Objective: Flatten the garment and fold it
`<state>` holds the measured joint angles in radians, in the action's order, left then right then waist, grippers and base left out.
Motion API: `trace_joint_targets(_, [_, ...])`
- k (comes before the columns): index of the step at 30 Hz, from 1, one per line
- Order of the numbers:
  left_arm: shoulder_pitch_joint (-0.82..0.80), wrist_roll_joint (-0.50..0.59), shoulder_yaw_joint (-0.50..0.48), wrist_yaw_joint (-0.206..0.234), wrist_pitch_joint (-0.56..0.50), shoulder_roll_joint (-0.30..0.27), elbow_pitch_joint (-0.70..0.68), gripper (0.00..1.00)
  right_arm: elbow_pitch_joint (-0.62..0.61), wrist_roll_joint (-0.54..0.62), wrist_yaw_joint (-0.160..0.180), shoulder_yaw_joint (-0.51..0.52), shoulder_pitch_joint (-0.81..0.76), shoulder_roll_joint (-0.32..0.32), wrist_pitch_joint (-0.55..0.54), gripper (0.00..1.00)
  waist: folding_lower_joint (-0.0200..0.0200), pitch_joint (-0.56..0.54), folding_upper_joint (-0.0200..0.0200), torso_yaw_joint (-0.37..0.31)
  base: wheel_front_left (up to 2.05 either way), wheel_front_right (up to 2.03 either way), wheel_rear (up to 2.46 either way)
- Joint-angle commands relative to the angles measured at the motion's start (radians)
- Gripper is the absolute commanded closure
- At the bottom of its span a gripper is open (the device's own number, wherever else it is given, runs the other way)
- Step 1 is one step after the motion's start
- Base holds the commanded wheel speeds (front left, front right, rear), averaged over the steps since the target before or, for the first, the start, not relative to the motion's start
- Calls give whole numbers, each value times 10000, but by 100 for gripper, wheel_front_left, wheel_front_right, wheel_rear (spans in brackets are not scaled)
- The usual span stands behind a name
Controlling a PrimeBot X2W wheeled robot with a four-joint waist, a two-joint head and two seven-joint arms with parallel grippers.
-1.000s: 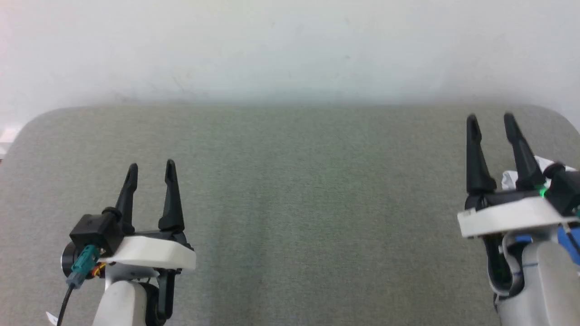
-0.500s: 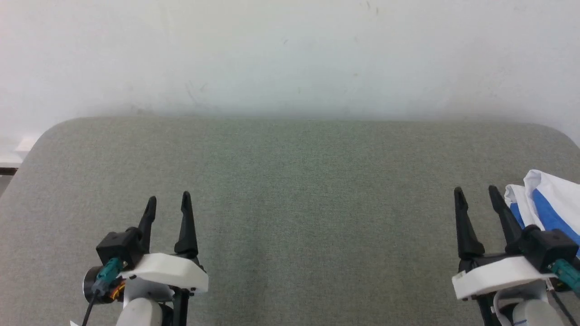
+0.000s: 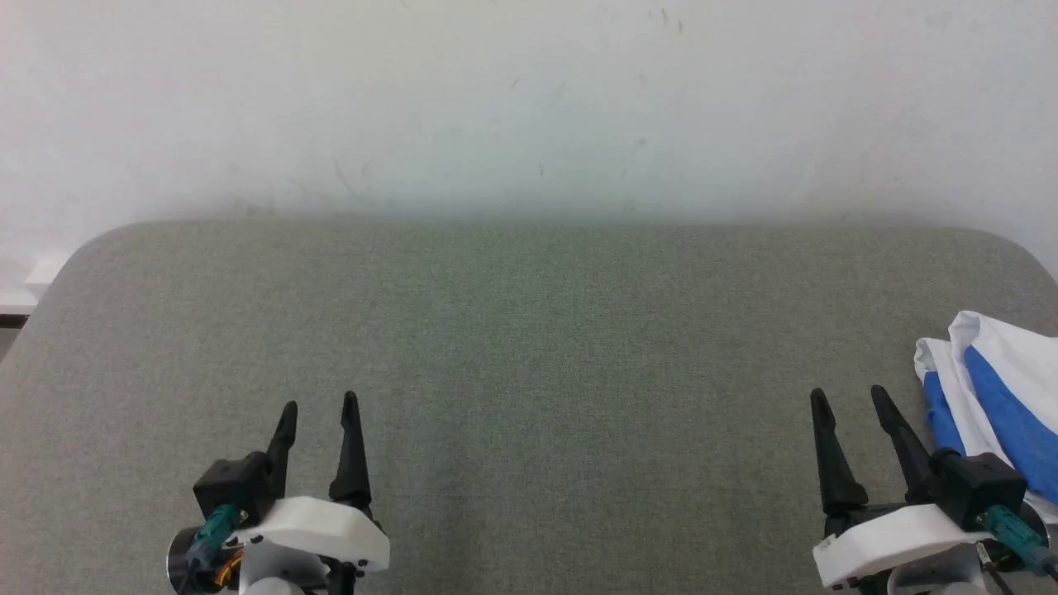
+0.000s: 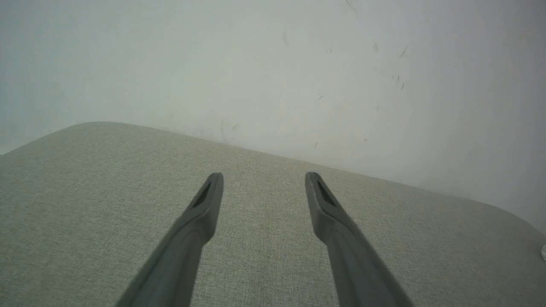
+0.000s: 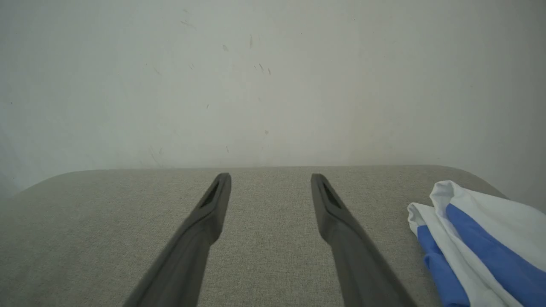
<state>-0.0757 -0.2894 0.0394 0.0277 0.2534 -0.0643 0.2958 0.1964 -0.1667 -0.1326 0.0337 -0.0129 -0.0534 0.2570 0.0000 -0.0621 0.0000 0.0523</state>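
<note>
The garment (image 3: 996,388), white with bright blue parts, lies folded at the right edge of the grey table (image 3: 529,347); it also shows in the right wrist view (image 5: 482,238). My right gripper (image 3: 850,396) is open just left of it, not touching, with nothing between its fingers (image 5: 271,175). At the lower left of the table my left gripper (image 3: 319,402) is open and empty too (image 4: 263,175). Much of the garment is cut off by the frame edge.
A pale wall (image 3: 529,107) rises right behind the table's far edge. The table's rounded far corners show at left and right.
My arms have moved down, so both grippers sit lower in the picture and more of the garment shows at the right. Both grippers stay open.
</note>
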Motion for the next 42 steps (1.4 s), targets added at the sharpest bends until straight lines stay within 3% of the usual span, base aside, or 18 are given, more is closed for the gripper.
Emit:
trace_joint_targets(1, [134, -18, 35, 24, 63, 44, 39, 0, 7, -46, 19, 0, -144, 31, 46, 0, 0, 1, 0, 4, 0, 0, 0])
trace_joint_targets(9, [136, 52, 126, -22, 80, 76, 99, 0, 26, -140, 19, -62, -186, 31, 47, 0, 0, -7, 0, 14, 0, 0, 0])
trace_joint_targets(10, [88, 8, 114, -4, 31, 46, 101, 100, 17, -86, -2, -52, -112, -2, -7, 100, 0, -9, 0, 14, 0, 0, 0])
trace_joint_targets(42, [241, 672, -3, -67, -568, 66, -601, 100, -439, 317, 3, -116, -56, 1, -601, 100, 0, 136, 0, -110, 0, 0, 0])
